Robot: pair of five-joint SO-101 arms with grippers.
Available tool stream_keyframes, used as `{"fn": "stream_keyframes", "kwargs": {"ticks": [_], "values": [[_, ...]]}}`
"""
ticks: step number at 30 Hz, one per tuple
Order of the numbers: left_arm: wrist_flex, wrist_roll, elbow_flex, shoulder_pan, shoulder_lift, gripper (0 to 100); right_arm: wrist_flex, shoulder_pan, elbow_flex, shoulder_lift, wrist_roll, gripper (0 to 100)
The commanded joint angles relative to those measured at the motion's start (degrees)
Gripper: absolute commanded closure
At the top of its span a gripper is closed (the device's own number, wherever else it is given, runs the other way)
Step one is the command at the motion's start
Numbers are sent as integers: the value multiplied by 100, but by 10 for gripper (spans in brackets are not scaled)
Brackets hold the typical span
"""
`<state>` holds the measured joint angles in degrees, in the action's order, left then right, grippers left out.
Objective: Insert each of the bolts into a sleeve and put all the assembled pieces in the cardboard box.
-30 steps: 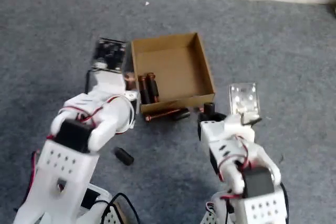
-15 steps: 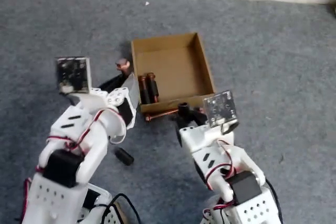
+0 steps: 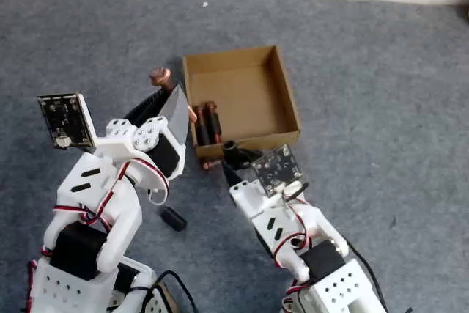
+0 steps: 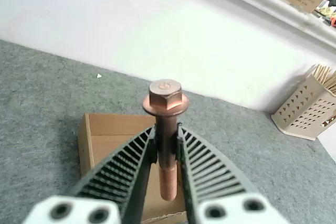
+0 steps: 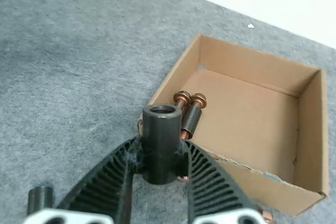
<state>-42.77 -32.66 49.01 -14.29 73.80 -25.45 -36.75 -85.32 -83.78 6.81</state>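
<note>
- The left arm has risen straight up, taking its bolt point(image 4: 166, 98) with it. The right arm has swung left along the box's near wall, carrying its sleeve point(image 5: 160, 129) toward the near left corner.
- The left gripper point(image 4: 167, 134) is closed narrow on the shank of the copper bolt. The flanged hex head sticks out past the fingertips. In the high view the bolt is held just left of the box's far left corner.
- The right gripper point(image 5: 160, 156) clamps the black sleeve with its open end up. It sits just on the near side of the box's near wall.
- Two assembled pieces point(image 3: 206, 122) lie side by side inside the box against the left wall, toward the near end.
- A loose bolt point(image 3: 208, 164) lies on the grey carpet point(image 3: 381, 56) along the outside of the near wall, mostly hidden by the right gripper.
- A spare sleeve point(image 3: 174, 218) lies on the carpet nearer still, between the two arms and well apart from the box.
</note>
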Motion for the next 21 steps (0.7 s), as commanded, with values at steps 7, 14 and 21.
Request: {"fn": "stream_keyframes", "kwargs": {"ticks": [7,14,21], "values": [[229,-44,303,-743,75,994,1411,-57,-1429,-1596,686,993],[193,-26,338,-998,66,994,1218,-57,-1859,-2000,686,993],[264,-18,418,-1253,119,994,1200,-57,-1868,-2053,668,993]]}}
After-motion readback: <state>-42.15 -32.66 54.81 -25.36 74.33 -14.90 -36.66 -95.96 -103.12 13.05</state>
